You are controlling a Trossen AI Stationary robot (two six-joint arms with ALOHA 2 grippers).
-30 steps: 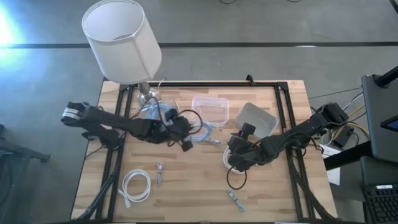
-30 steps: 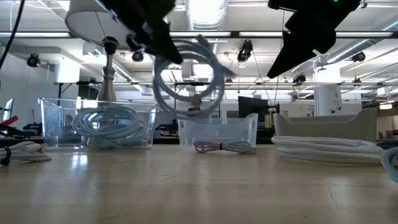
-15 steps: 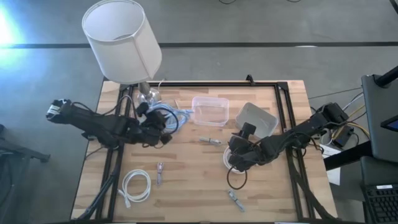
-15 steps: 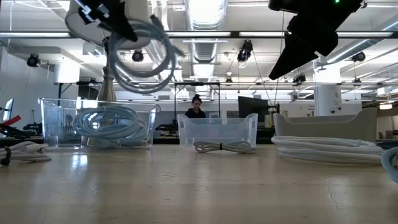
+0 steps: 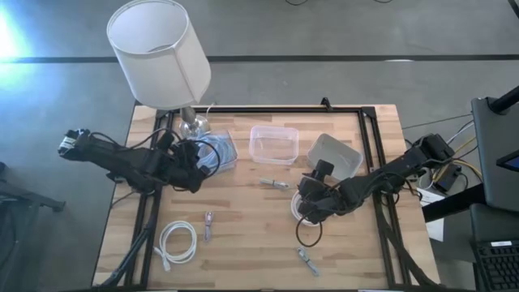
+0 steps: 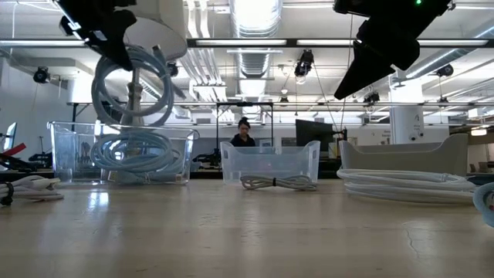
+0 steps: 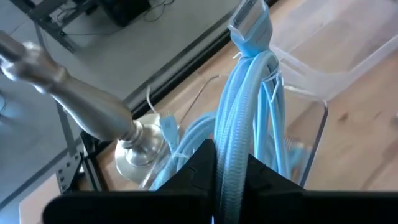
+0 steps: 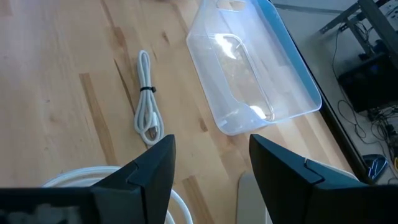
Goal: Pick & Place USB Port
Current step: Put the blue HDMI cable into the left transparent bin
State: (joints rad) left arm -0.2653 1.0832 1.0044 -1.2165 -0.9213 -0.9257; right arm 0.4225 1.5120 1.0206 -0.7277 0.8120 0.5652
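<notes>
blue cable coil (image 6: 133, 85) in left gripper (image 6: 104, 35), over bin (image 6: 120, 153)

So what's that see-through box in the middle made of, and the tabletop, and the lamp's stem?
The clear box looks like thin glossy plastic: the wood shows through it and its walls glint. The tabletop appears to be pale wood with visible grain, matte. The lamp stem seems brushed metal, with a dull silvery sheen.

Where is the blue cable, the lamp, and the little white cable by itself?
blue cable (image 7: 239, 124): left wrist view, on the bundled strands.
lamp (image 5: 158, 53): high view, on the white shade.
little white cable (image 8: 146, 102): right wrist view, near its tie.
</notes>
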